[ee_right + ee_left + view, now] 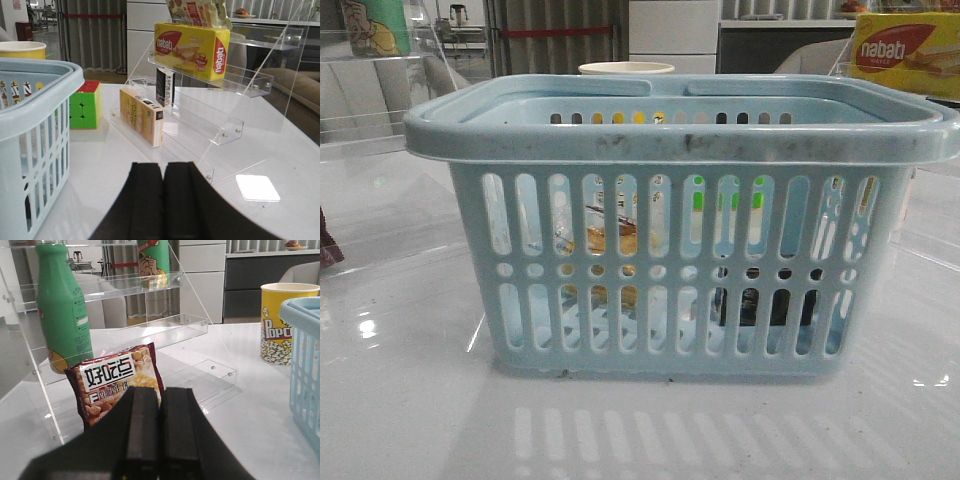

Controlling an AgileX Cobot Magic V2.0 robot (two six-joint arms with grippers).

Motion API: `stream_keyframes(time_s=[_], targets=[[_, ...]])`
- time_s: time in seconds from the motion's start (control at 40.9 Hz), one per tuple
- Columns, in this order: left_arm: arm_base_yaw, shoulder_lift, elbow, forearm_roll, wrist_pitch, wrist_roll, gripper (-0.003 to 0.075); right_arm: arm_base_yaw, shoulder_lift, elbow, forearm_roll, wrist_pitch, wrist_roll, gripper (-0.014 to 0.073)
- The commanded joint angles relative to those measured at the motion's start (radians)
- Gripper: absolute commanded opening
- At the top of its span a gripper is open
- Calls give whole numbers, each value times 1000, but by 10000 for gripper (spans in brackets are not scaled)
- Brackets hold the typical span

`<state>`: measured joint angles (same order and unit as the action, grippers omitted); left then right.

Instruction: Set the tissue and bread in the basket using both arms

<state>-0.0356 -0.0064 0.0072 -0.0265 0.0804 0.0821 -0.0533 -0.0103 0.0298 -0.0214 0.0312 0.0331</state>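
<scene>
The basket [680,260] stands upright on the white glossy table [410,410], its long side turned square to the front camera, so its long axis runs left to right across that view, rim up, both handles folded flat along the top. Through the slots, the bread [610,235] shows as golden-brown patches in the left half of the basket, apparently leaning rather than flat (the slats hide too much to give its long axis with any certainty). The tissue [760,305] is the dark block low in the right half, resting on the basket floor. The left gripper [159,440] has its fingers pressed together, with nothing between them, and sits over the table in front of a snack packet [117,382] and a green bottle [62,310] on a clear acrylic shelf [165,330]; a popcorn cup [280,322] stands beside the basket. The right gripper [164,200] is likewise closed and empty, facing another acrylic stand [225,85] with a nabati box [192,47], a small carton [142,115] and a puzzle cube [86,105]. Behind are grey curtains and white cabinets.
</scene>
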Motion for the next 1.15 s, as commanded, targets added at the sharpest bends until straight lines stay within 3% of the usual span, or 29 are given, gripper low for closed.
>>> stream_keyframes(time_s=[0.0,0.317,1.123], targets=[[-5,-16,0,-1,-99,-9,90,-2,-19,0,-11,-71,5,56],[-5,-16,0,-1,-99,-9,90,-2,-19,0,-22,-148,68,56],[-5,-16,0,-1,-99,-9,90,-2,-19,0,-22,-145,68,56]])
